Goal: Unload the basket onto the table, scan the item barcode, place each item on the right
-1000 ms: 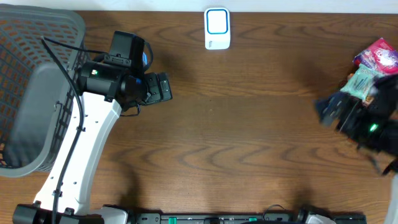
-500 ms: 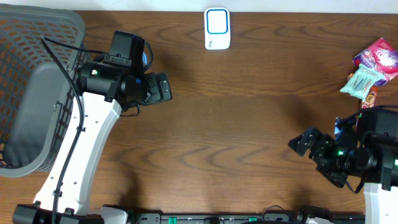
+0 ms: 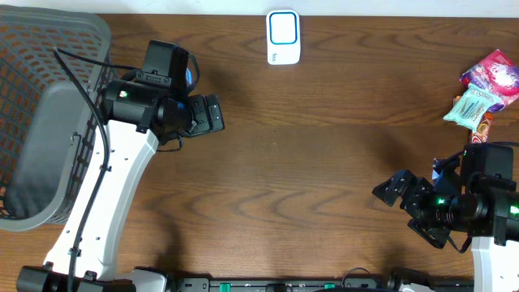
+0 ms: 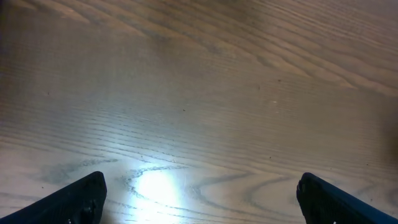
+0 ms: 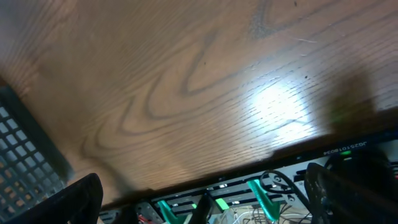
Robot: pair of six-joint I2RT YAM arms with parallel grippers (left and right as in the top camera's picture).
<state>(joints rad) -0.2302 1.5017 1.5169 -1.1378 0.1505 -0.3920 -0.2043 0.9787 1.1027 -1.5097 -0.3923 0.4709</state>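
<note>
Two sets of jaws, both spread wide, holding nothing. Snack packets point(image 3: 485, 88) lie at worktop point(image 3: 324, 154) right edge, beyond right arm point(image 3: 486, 207); white scanner point(image 3: 283, 36) top centre, well apart.

Overhead faces straight down — wrist views hover close above the table point(image 3: 324, 162) (shared woodgrain).

A mock shop checkout: a wood-grain table point(image 3: 324, 162) carrying a grey shopping basket point(image 3: 49, 49), a white scanner point(image 3: 284, 36), and snack packets point(image 3: 485, 91) (heaped at the right edge).
</note>
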